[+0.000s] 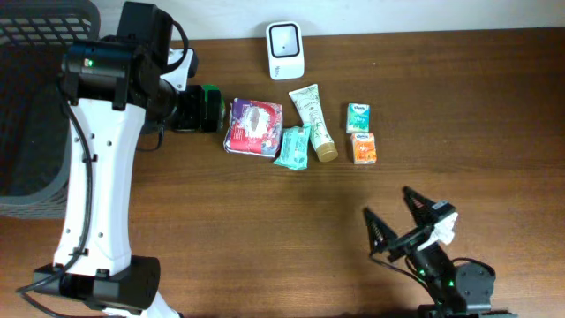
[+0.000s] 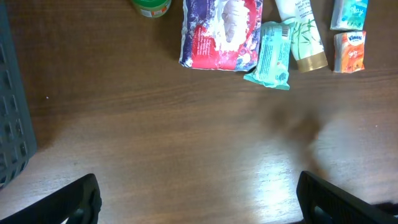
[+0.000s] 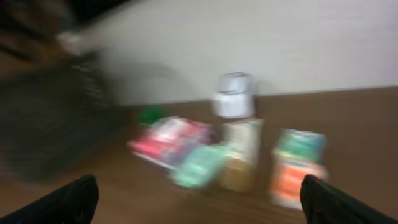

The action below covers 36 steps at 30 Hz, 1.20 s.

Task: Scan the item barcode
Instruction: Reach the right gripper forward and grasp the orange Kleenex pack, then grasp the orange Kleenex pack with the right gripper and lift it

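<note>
1. Brown wooden table [image 1: 265,230], with a dark basket [image 1: 35,88] off by the left arm.
2. Left gripper [image 2: 198,186] and right gripper [image 1: 388,205] are both gaping wide, holding nothing.
3. Further out, the red pack [image 1: 254,126], teal packet [image 1: 293,147] and tube [image 1: 313,119] touch in a cluster. The white scanner [image 1: 285,49] sits just behind them.
4. Risk imo: wide jaws dropping into that cluster could snag or shove a neighbour. The barcode could also end up facing away from the scanner.

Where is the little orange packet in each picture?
Overhead: the orange packet is right of centre, at the right end of the row of items.
Left wrist: it is at the top right.
Right wrist: it is blurred, at the lower right.
Shared landmark: the tube lies just left of it in every view.
</note>
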{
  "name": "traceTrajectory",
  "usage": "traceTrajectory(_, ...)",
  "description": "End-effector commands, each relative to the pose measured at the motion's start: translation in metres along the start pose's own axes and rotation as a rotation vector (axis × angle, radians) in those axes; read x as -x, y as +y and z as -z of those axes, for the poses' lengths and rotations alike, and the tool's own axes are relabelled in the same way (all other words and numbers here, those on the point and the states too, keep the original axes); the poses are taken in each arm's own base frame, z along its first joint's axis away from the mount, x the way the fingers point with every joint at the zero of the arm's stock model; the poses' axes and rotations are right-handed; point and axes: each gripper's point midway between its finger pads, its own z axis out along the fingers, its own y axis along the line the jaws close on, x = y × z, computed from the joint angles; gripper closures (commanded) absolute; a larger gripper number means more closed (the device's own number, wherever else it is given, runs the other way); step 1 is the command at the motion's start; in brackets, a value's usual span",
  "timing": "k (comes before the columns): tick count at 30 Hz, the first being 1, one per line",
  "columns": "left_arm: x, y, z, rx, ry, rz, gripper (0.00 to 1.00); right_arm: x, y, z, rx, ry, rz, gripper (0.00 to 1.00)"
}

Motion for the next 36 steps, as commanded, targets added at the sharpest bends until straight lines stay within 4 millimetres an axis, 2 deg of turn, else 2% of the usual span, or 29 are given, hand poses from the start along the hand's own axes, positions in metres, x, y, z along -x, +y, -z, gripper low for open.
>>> traceTrajectory(1, -0.002, 0.002, 0.010, 0.008, -0.026, -0.016, 0.01, 0.038, 0.054, 0.010, 0.280, -0.099, -0.163, 0.02)
traceTrajectory(2, -0.002, 0.002, 0.010, 0.008, -0.026, -0.016, 0.01, 0.068, 0.070, 0.020, 0.334, -0.227, -0.056, 0.01)
traceTrajectory(3, -0.002, 0.002, 0.010, 0.008, -0.026, -0.016, 0.01, 0.095, 0.070, 0.027, 0.301, -0.343, -0.016, 0.02)
traceTrajectory(4, -0.002, 0.002, 0.010, 0.008, -0.026, -0.016, 0.01, 0.115, 0.065, 0.031, 0.236, -0.411, 0.008, 0.02)
traceTrajectory(6, -0.002, 0.002, 0.010, 0.008, -0.026, -0.016, 0.01, 0.145, 0.071, 0.034, 0.173, -0.447, 0.136, 0.02)
traceTrajectory(7, -0.002, 0.002, 0.010, 0.008, -0.026, -0.016, 0.01, 0.161, 0.071, 0.027, 0.113, -0.397, 0.206, 0.02)
traceTrajectory(8, -0.002, 0.002, 0.010, 0.008, -0.026, -0.016, 0.01, 0.174, 0.062, 0.011, 0.024, -0.265, 0.274, 0.02)
traceTrajectory(10, -0.002, 0.002, 0.010, 0.008, -0.026, -0.016, 0.01, 0.181, 0.036, -0.020, -0.094, -0.001, 0.294, 0.02)
traceTrajectory(11, -0.002, 0.002, 0.010, 0.008, -0.026, -0.016, 0.01, 0.178, 0.024, -0.034, -0.122, 0.125, 0.267, 0.02)
traceTrajectory(12, -0.002, 0.002, 0.010, 0.008, -0.026, -0.016, 0.01, 0.173, 0.009, -0.048, -0.163, 0.251, 0.206, 0.02)
traceTrajectory(13, -0.002, 0.002, 0.010, 0.008, -0.026, -0.016, 0.01, 0.159, -0.017, -0.067, -0.236, 0.446, 0.104, 0.02)
traceTrajectory(14, -0.002, 0.002, 0.010, 0.008, -0.026, -0.016, 0.01, 0.149, -0.027, -0.077, -0.245, 0.543, 0.046, 0.02)
traceTrajectory(15, -0.002, 0.002, 0.010, 0.008, -0.026, -0.016, 0.01, 0.135, -0.029, -0.098, -0.182, 0.658, -0.054, 0.02)
traceTrajectory(17, -0.002, 0.002, 0.010, 0.008, -0.026, -0.016, 0.01, 0.110, -0.031, -0.126, -0.064, 0.753, -0.179, 0.02)
traceTrajectory(19, -0.002, 0.002, 0.010, 0.008, -0.026, -0.016, 0.01, 0.059, -0.056, -0.145, -0.070, 0.885, -0.253, 0.03)
traceTrajectory(20, -0.002, 0.002, 0.010, 0.008, -0.026, -0.016, 0.01, 0.023, -0.082, -0.146, -0.199, 0.994, -0.221, 0.22)
traceTrajectory(21, -0.002, 0.002, 0.010, 0.008, -0.026, -0.016, 0.01, -0.006, -0.099, -0.146, -0.302, 1.083, -0.181, 0.35)
traceTrajectory(22, -0.002, 0.002, 0.010, 0.008, -0.026, -0.016, 0.01, -0.039, -0.117, -0.148, -0.438, 1.167, -0.131, 0.37)
traceTrajectory(23, -0.002, 0.002, 0.010, 0.008, -0.026, -0.016, 0.01, -0.053, -0.128, -0.147, -0.527, 1.202, -0.085, 0.42)
traceTrajectory(25, -0.002, 0.002, 0.010, 0.008, -0.026, -0.016, 0.01, -0.074, -0.145, -0.147, -0.666, 1.242, 0.002, 0.48)
traceTrajectory(26, -0.002, 0.002, 0.010, 0.008, -0.026, -0.016, 0.01, -0.087, -0.144, -0.150, -0.681, 1.262, 0.025, 0.50)
traceTrajectory(29, -0.002, 0.002, 0.010, 0.008, -0.026, -0.016, 0.01, -0.105, -0.150, -0.150, -0.701, 1.292, 0.021, 0.57)
traceTrajectory(33, -0.002, 0.002, 0.010, 0.008, -0.026, -0.016, 0.01, -0.115, -0.139, -0.161, -0.662, 1.284, 0.037, 0.58)
traceTrajectory(36, -0.002, 0.002, 0.010, 0.008, -0.026, -0.016, 0.01, -0.118, -0.142, -0.165, -0.697, 1.273, 0.079, 0.59)
